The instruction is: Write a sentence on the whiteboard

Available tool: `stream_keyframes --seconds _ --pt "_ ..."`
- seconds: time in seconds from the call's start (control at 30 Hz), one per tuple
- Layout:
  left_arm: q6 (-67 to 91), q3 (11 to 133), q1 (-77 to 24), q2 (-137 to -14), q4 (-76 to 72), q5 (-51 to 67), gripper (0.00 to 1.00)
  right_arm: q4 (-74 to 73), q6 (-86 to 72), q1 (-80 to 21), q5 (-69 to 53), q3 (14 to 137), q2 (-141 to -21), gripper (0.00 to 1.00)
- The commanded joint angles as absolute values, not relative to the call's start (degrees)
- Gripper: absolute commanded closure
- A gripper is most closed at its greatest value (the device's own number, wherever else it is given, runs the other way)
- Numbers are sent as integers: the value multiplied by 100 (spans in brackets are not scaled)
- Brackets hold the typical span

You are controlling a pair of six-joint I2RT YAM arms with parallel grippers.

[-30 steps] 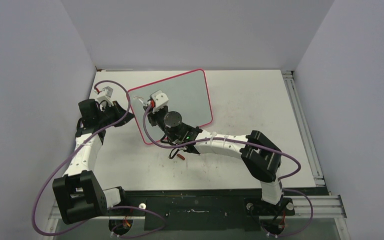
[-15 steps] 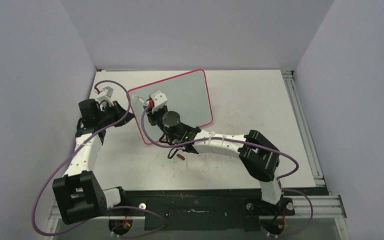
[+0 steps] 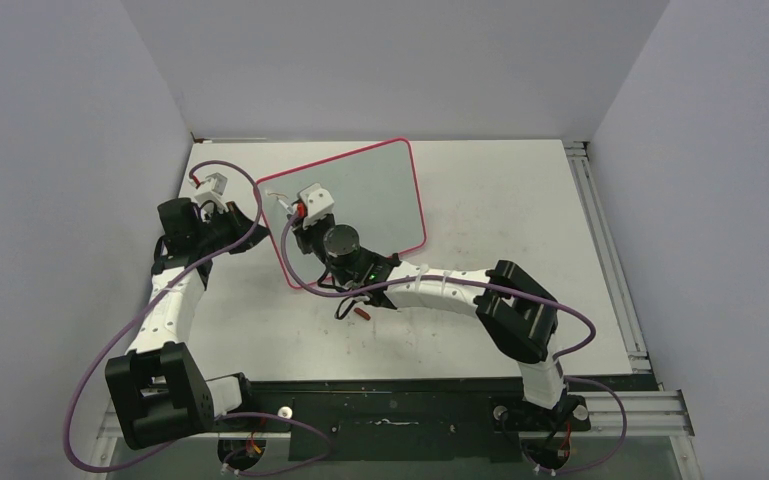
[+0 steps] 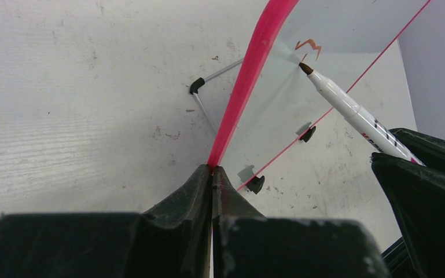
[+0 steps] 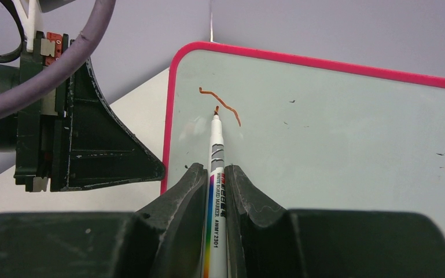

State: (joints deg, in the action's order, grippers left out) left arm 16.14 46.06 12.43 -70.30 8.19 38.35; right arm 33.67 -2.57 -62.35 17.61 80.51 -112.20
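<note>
The task is only at its beginning. On the whiteboard (image 5: 335,133) there is a short wavy reddish-brown stroke (image 5: 220,105), near the corner at 10 o'clock in the right wrist view. I cannot read it as any letter, so nearly the whole sentence is left to write.

The whiteboard stands tilted on the desk (image 3: 520,200), at about 11 o'clock from the desk's middle in the top view. The left fingers (image 4: 191,191) are pressed together on its pink frame (image 4: 249,75) at the 9 o'clock edge and hold it steady. The right fingers (image 5: 185,185) pinch a white marker (image 5: 216,168), and its brown tip is touching, or almost touching, the surface just under the stroke.

On the marker barrel I read "WHITE BOARD MARKER AWMY2301" beside a rainbow band (the other small characters are too fine to read). The only other writing visible is a tiny second stroke at the marker's tip.

A small red piece (image 3: 362,313) lies on the desk at 6 o'clock from the board; perhaps it is the cap.
</note>
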Motion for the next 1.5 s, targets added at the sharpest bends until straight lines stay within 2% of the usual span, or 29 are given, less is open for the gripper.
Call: stream_keyframes --seconds 0.0,0.53,0.57,0.63,1.2,1.47 --pt "1573 4770 1170 -6930 725 3961 100 3508 -300 -6249 1914 7915 -11107 95" --pt "1582 4755 1163 -6919 712 3965 100 3570 -422 -6301 1857 7345 -10870 95" --pt "1582 4754 1163 -6924 710 3598 100 3587 -422 -6305 1848 7354 -10880 95" --pt "1580 4753 1153 -6917 712 3964 100 3602 -422 -6319 1826 7397 -10899 95" --pt "1573 4751 1133 -6932 716 3971 100 3745 -377 -6328 1554 7807 -11090 95" --pt "1573 4772 1128 -6936 778 3830 100 4096 -257 -6403 1618 7458 -10638 95"
